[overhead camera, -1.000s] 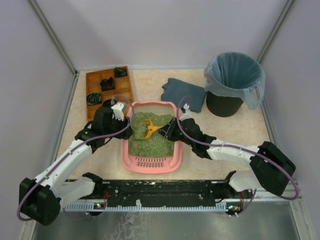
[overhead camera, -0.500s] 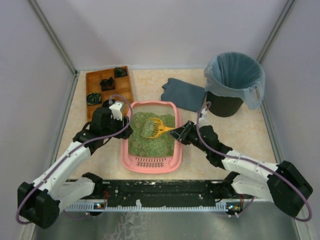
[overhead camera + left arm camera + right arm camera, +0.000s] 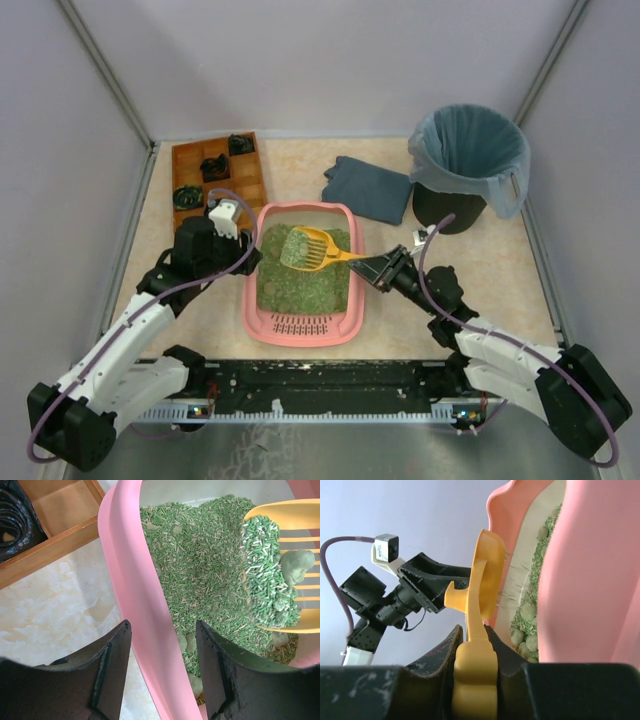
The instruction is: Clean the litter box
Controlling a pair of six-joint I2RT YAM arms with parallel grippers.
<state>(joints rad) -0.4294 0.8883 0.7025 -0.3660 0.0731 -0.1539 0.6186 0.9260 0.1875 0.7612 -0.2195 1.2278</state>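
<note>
The pink litter box (image 3: 250, 300) holds green litter and sits mid-table, its slotted grille toward me. My right gripper (image 3: 372, 263) is shut on the handle of a yellow slotted scoop (image 3: 312, 247). The scoop's head hangs above the box's back middle part, loaded with green pellets and grey-green clumps (image 3: 295, 565). In the right wrist view the handle sits pinched between the jaws of that gripper (image 3: 474, 630). My left gripper (image 3: 162, 630) is open and straddles the box's left rim (image 3: 130, 580), with a gap on each side of the wall. More clumps lie in the litter.
A black bin with a blue-grey bag (image 3: 468, 160) stands at the back right. A blue-grey cloth (image 3: 368, 187) lies between the bin and the box. A brown wooden compartment tray (image 3: 215, 170) with black items sits at the back left. Walls close in both sides.
The right gripper has lifted the scoop out of the litter and drawn back to the right with a load on it. The left jaws have loosened around the rim.
</note>
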